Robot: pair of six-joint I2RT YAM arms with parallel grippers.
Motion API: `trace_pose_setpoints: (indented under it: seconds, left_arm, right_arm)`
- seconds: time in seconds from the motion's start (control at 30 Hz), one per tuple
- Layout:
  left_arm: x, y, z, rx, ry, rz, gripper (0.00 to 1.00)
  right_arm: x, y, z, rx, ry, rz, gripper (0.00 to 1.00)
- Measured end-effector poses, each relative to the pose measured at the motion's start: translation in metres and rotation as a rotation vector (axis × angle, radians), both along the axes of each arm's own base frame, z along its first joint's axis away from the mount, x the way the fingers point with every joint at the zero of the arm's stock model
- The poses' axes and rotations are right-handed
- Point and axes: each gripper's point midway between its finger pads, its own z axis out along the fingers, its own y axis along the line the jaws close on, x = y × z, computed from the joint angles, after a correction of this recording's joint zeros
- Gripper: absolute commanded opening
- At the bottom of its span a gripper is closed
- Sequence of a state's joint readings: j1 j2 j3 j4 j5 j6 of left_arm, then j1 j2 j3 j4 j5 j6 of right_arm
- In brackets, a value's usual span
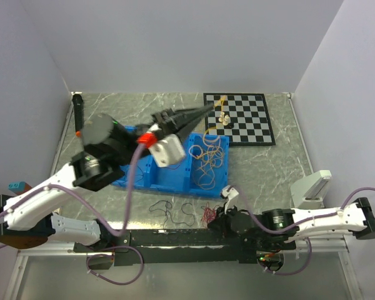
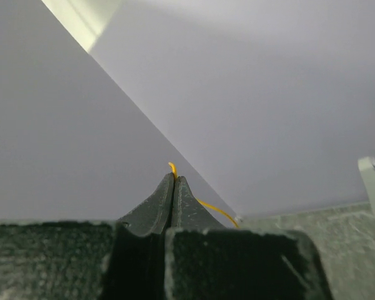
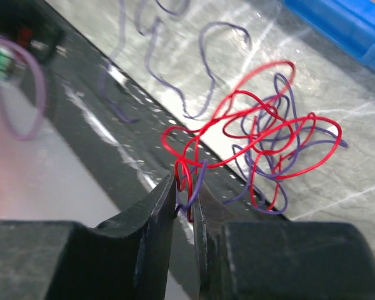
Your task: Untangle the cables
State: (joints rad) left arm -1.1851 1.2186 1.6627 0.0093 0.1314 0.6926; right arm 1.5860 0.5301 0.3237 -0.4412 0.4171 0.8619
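Left gripper [image 2: 174, 179], raised, is pinched shut on a yellow cable [image 2: 216, 212] trailing down to a bunch in the blue tray [image 1: 169, 178]. Right gripper [image 3: 185, 190], low at the surface [image 3: 337, 187] edge, clamps a red cable [image 3: 256, 134] tangled with a dark cable [image 3: 200, 50]. A chessboard [image 1: 250, 122] lies beyond the tray.

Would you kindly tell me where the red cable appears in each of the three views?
Top external: red cable low centre, at the right claw.
Left wrist: not in view.
Right wrist: red cable at centre, a loop between the claw's tips.
Shared landmark: the blue tray.
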Motion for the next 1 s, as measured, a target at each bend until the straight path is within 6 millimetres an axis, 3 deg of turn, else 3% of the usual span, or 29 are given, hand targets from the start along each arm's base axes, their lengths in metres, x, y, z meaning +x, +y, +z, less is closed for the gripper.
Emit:
trace_pose_setpoints:
  seconds: [0.2,0.4,0.5,0.67,1.0]
  left_arm:
    - [0.041,-0.036,-0.124,0.197,0.172,0.069,0.01]
    - [0.099,-0.047,-0.220,0.316,0.333,0.179,0.01]
    - [0.124,-0.051,-0.252,0.348,0.393,0.220,0.01]
    - [0.149,-0.062,-0.286,0.378,0.442,0.245,0.01]
    - [0.161,-0.088,-0.353,0.475,0.540,0.215,0.01]
  right_arm:
    - [0.001,-0.008,0.017,0.128,0.026,-0.030,0.27]
    - [0.002,-0.017,0.011,0.111,0.038,-0.050,0.28]
    - [0.003,-0.018,0.007,0.087,0.035,-0.053,0.31]
    - [0.003,-0.021,-0.002,0.037,0.030,-0.055,0.32]
    - [0.004,-0.023,-0.006,0.014,0.025,-0.061,0.36]
